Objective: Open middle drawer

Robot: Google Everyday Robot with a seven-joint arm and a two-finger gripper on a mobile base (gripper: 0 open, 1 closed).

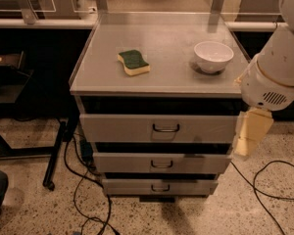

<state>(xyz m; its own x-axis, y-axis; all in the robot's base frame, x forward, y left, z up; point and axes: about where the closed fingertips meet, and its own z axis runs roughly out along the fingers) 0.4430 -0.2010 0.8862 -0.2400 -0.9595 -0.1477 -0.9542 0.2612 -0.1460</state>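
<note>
The grey cabinet top [166, 38] carries two things, well apart: a sponge [134, 62] (green face up, yellow beneath) left of centre and a white bowl [213, 56] upright near the right edge. The gripper [249, 136] hangs just off its right front corner, above the surface.

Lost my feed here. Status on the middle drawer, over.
Gripper right of cabinet, higher than its top. Middle drawer untouched. Nothing blocks its handle.

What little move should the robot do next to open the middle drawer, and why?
Probably bring the gripper across and down to the handle of the middle drawer. It hangs beside the cabinet, past its edge, well away from that handle.
</note>
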